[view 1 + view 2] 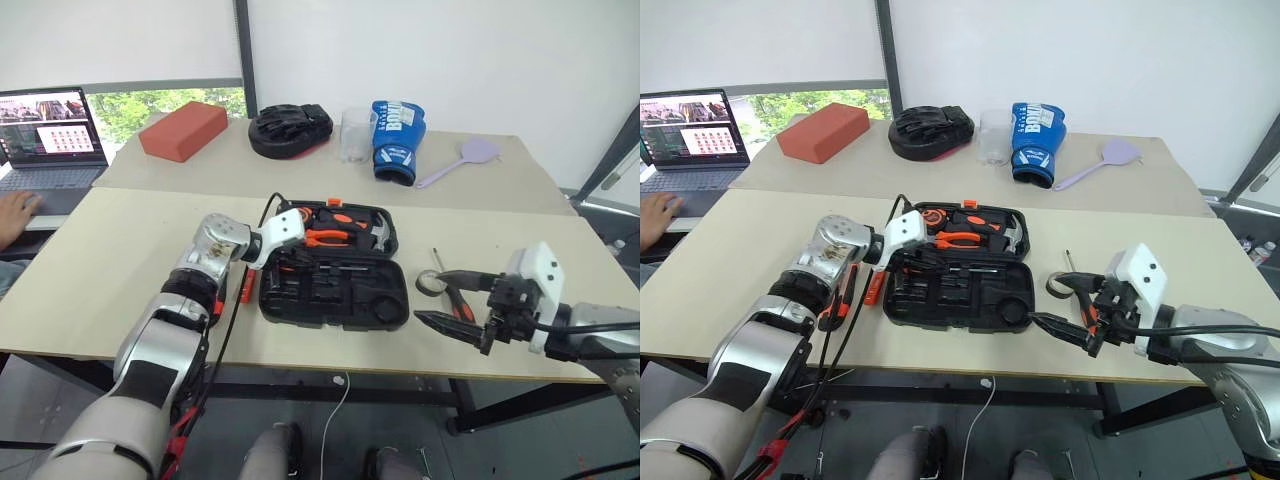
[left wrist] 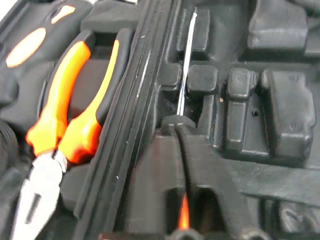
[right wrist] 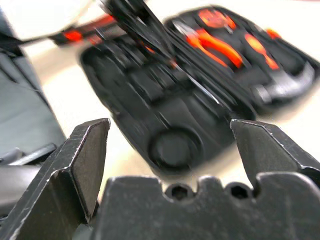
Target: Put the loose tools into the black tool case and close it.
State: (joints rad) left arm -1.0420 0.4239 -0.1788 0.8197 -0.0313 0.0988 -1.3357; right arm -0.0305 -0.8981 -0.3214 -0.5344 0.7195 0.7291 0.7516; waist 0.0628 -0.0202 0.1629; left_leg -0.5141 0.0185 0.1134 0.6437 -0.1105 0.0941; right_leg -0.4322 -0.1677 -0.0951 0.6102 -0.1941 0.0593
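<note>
The black tool case [image 1: 335,270] lies open at the table's middle, pliers [image 2: 65,120] and a hammer [image 1: 375,233] seated in its far half. The left gripper [image 2: 182,165] reaches in from nine o'clock over the near half, above a screwdriver [image 2: 186,60] lying in a recess; whether its fingers pinch the tool or have parted cannot be told. At the case's three o'clock the right gripper [image 1: 455,300] hovers wide open and empty above a small tape roll [image 1: 430,283], while another orange-handled tool [image 1: 245,285] lies on the table beside the case's nine-o'clock edge.
</note>
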